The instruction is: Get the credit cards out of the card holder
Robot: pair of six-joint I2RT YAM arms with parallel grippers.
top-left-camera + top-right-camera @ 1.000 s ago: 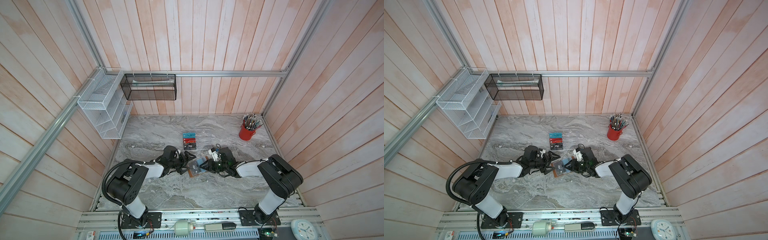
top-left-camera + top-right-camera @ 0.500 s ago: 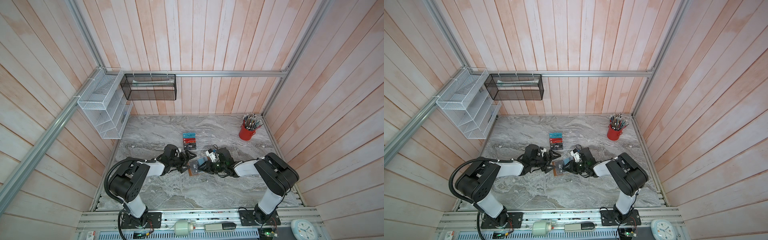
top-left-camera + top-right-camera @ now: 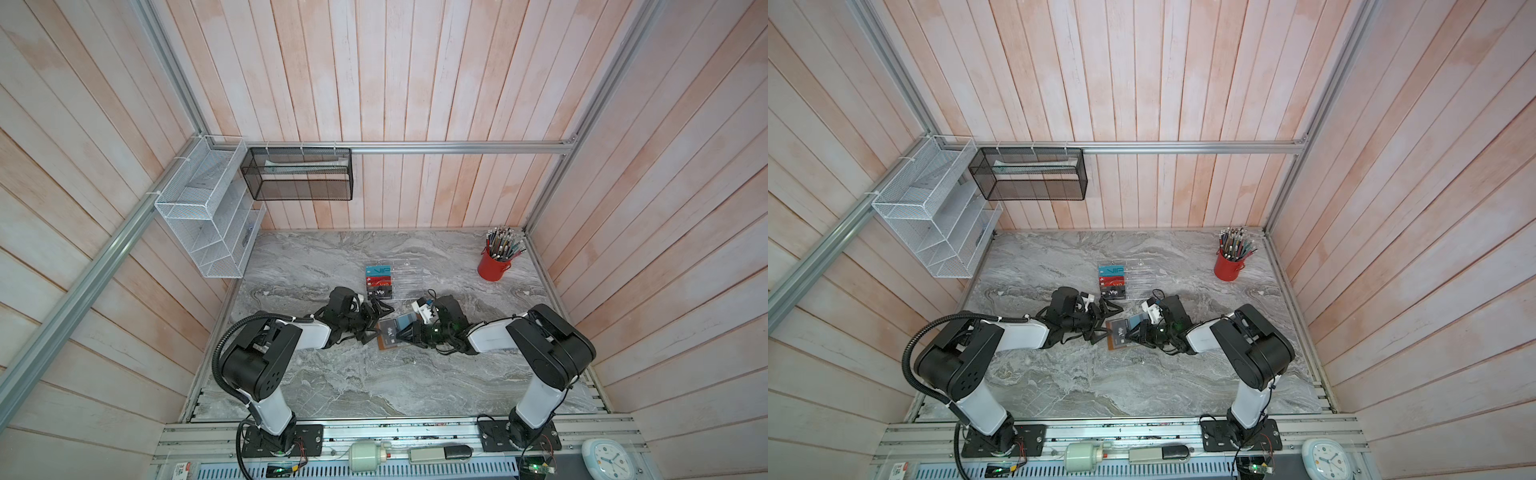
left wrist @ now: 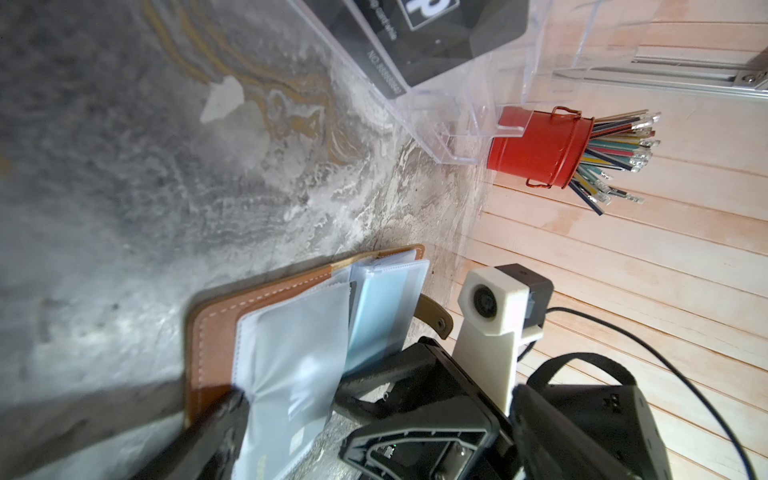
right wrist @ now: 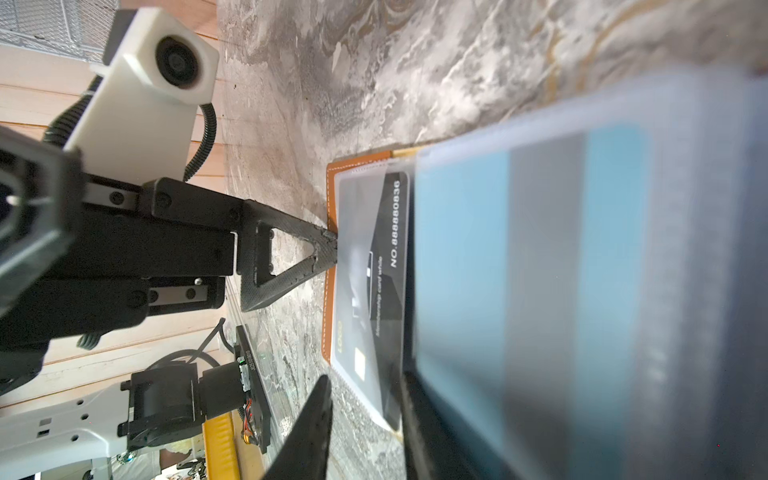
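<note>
One card holder (image 4: 212,332) open flat on tabletop (image 3: 332,386), mid-scene, between two end effectors. Two credit cards (image 3: 390,332) visible in its clear sleeves: black card (image 5: 386,266) on flat page, teal card (image 5: 461,257) in raised page. Left end effector (image 3: 377,325) spread wide, one fingertip (image 5: 326,239) touching holder's leather edge. Right end effector (image 3: 402,335) part open, gap between fingers, at sleeves' opposite side; no grip evident. One clear rack (image 3: 407,282) behind holder. Rack cards (image 3: 381,293): at least three, teal, red, black. One red pencil pot (image 3: 492,268) far right
</note>
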